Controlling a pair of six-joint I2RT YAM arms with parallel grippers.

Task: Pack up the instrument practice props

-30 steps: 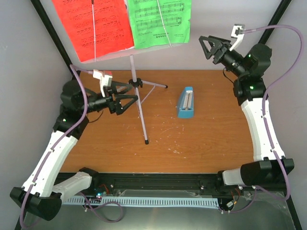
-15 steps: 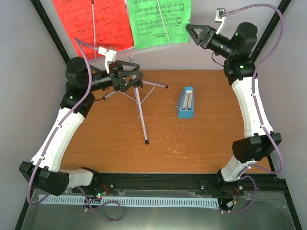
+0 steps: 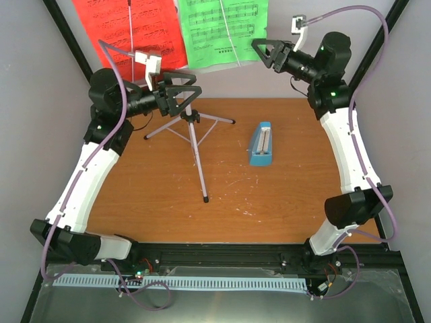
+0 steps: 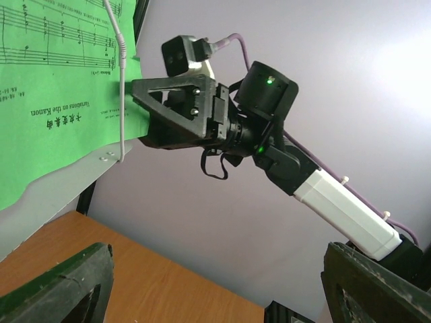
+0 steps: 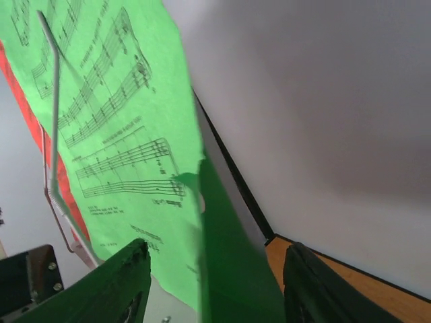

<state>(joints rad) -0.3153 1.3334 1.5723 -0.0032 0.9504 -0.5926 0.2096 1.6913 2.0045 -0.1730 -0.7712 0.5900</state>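
My right tool (image 3: pixel 261 54) gapes astride the green page (image 3: pixel 222 33) above the bench's (image 3: pixel 303 188) far edge, ready to pull; my left tool (image 3: pixel 194 96) gapes beside the stand (image 3: pixel 196 151).

Looks like a robot test lab: wooden table (image 3: pixel 283 208) boxed in by plain grey walls (image 3: pixel 34 121) and black frame posts (image 3: pixel 67 37), 2 white robot arms (image 3: pixel 86 176) bolted to a black rail (image 3: pixel 222 252) at its near edge, purple cables (image 3: pixel 350 9) looping from their wrists.

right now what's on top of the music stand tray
A red page and a green page side by side, each under a thin wire arm. They cover the tray; only its lower edge shows.
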